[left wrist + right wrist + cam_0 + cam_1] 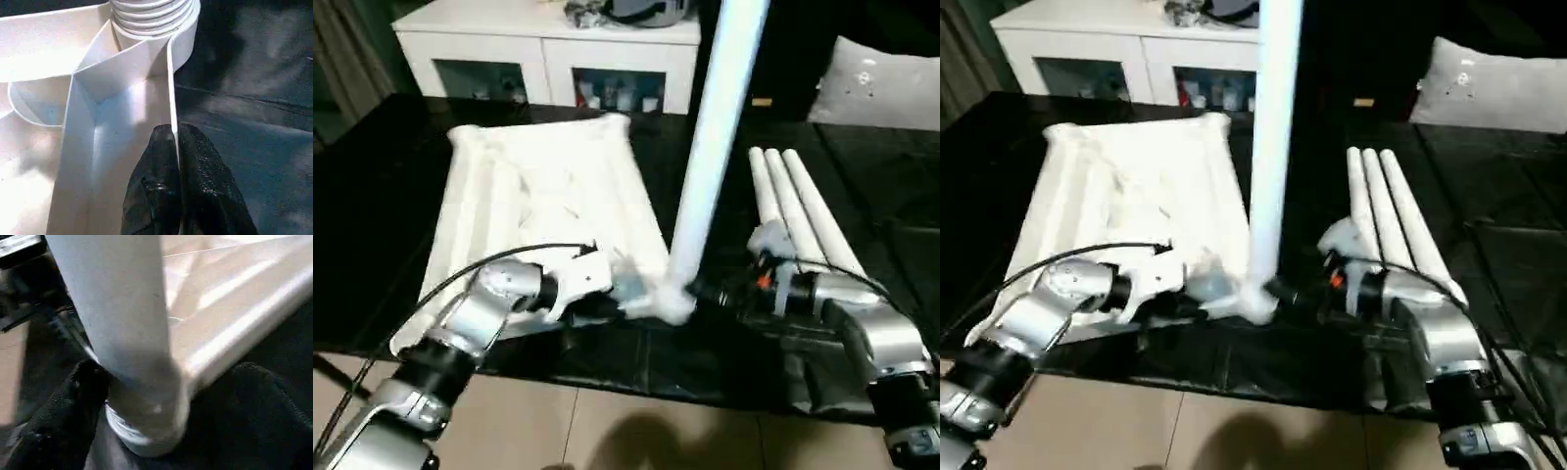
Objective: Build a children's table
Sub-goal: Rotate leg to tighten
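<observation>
On table top (548,196): no legible writing.

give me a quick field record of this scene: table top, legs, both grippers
table top: upside down on the black surface, ribs up
standing leg: upright in the near corner socket
spare legs: three, lying side by side by the right arm
left gripper: shut on the top's rim near that socket
right gripper: open, fingers either side of the leg's base

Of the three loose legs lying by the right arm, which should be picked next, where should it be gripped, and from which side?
Probably the outermost of the three loose legs, the one farthest from the tabletop. Grip mid-shaft from above, fingers straddling its round width. The legs lie packed side by side, so the free outer flank gives one finger room.
</observation>
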